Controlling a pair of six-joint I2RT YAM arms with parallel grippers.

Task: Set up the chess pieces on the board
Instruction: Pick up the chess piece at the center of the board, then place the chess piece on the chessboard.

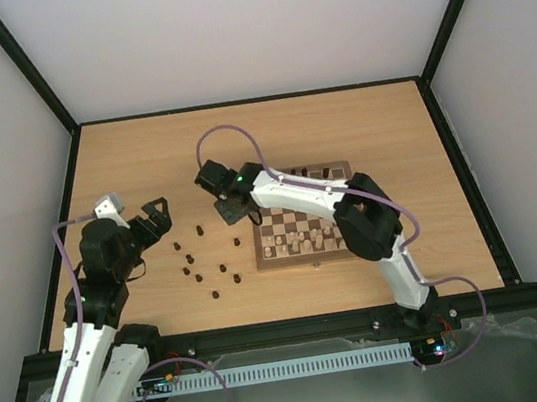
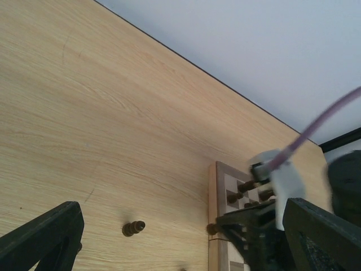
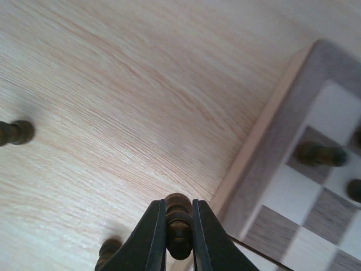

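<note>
Your right hand is clamped on a single dark piece. The two black fingers press its sides, and its rounded top shows above them. This hand hangs just off the board's left edge, close to the far left corner. The held piece is clear of the tabletop.

The board is a square of dark and cream checks with a pale wood border. It lies right of centre on the tabletop, and your right arm reaches across it from the near side. In the right wrist view, three dark pieces stand on squares in the board's corner nearest that hand. From above, more pieces show along the board's far side and on the rows by its near edge, but they are too small to tell apart.

The remaining loose chess pieces are scattered on the bare tabletop to the left of the board, in a loose patch between the board and your left arm. They appear to stand upright.

Your left hand is well to the left of the board, beyond that patch. Its fingers are spread wide apart and hold nothing.
</note>
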